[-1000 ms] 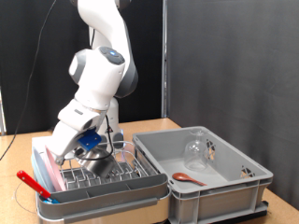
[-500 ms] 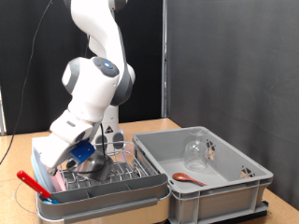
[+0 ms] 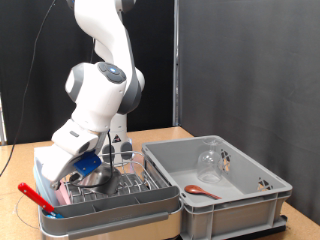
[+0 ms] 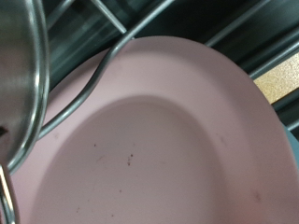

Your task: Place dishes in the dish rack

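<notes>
Dark curtain behind; wooden tabletop (image 3: pixel 160 136) carries the dish rack (image 3: pixel 110 205) and, on the exterior view's right, a grey crate (image 3: pixel 225 185) containing a clear drinking glass (image 3: pixel 209 162). Gripper (image 3: pixel 82 178) is low in the rack beside the steel bowl (image 3: pixel 103 177); fingers fully open. Pink plate (image 4: pixel 168 140), smooth and faintly speckled, fills the wrist view beneath wire prongs (image 4: pixel 103 65).
</notes>
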`<act>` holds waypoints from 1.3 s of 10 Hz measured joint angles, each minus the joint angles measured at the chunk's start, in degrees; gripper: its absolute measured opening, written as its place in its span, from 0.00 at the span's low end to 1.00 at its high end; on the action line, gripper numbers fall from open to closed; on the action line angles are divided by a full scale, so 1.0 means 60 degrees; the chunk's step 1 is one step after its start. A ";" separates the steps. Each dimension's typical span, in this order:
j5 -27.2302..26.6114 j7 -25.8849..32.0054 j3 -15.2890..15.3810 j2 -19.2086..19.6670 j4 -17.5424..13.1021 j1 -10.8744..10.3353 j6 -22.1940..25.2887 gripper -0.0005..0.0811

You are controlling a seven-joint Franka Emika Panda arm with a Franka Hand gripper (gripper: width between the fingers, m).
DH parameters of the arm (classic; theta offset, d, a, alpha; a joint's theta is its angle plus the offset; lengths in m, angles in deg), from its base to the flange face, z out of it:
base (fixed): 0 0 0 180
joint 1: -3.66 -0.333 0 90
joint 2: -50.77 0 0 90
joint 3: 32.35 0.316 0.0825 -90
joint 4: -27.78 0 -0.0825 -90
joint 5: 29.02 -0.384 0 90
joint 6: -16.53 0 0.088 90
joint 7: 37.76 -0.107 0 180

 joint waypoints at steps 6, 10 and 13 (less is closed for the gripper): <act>0.0171 0.0478 -0.0138 -0.0144 0.0406 0.0064 0.0180 1.00; 0.0378 0.0385 -0.0402 -0.0416 0.0814 0.0309 -0.0661 1.00; -0.1137 0.1302 -0.0379 -0.1085 0.0891 0.0371 -0.0908 1.00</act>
